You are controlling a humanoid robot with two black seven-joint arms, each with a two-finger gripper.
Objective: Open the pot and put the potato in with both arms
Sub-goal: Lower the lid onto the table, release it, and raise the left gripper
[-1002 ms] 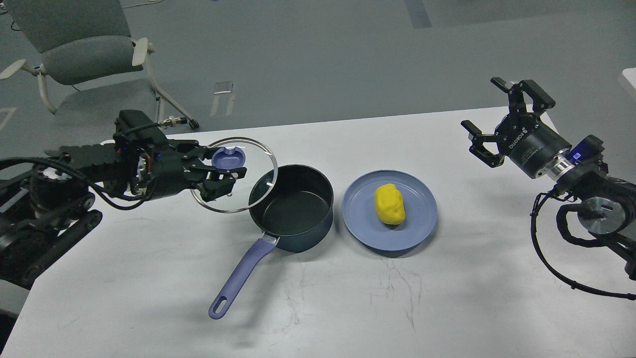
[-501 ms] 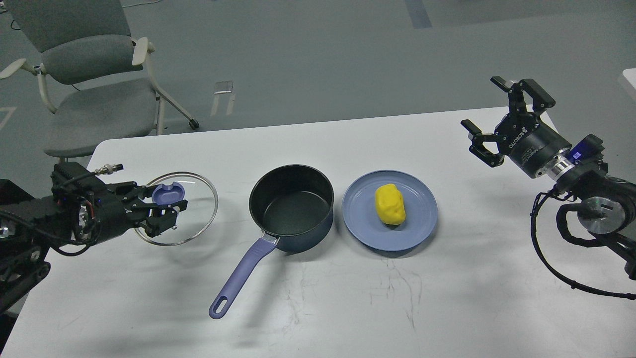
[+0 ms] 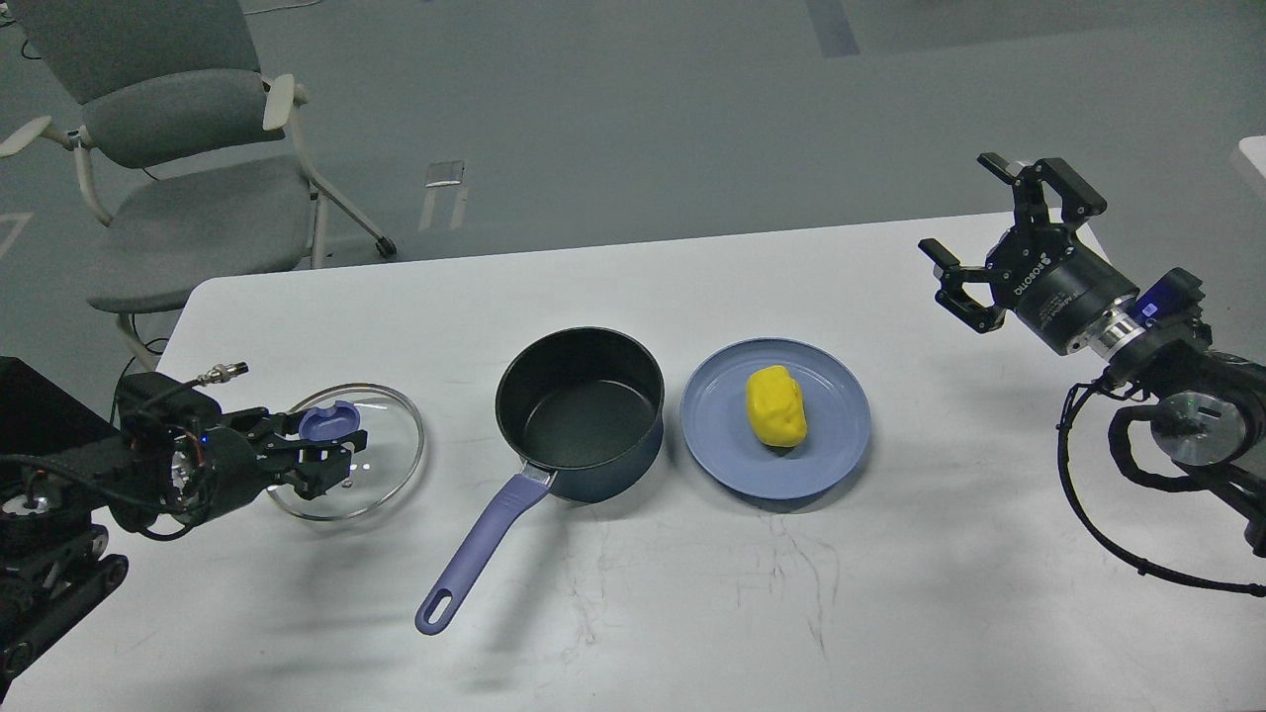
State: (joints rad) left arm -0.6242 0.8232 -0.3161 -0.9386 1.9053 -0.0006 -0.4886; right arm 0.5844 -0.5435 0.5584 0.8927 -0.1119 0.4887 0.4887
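Note:
The dark pot [image 3: 581, 410] with a purple handle [image 3: 482, 554] stands open at the table's middle. Its glass lid [image 3: 394, 447] with a purple knob [image 3: 329, 419] is to the pot's left, low over or on the table. My left gripper [image 3: 339, 441] is shut on the knob. The yellow potato [image 3: 776, 405] lies on a blue plate [image 3: 722, 445] just right of the pot. My right gripper [image 3: 961, 210] is open and empty, raised over the table's far right, well apart from the potato.
The white table [image 3: 692, 593] has its far edge behind the pot and plate. A grey chair [image 3: 188, 148] stands beyond the far left corner. My right arm's cables [image 3: 1108, 514] hang over the right edge.
My left gripper has carried the lid from beside the pot's rim to the left and down toward the table. The right arm, pot, plate and potato have not moved.

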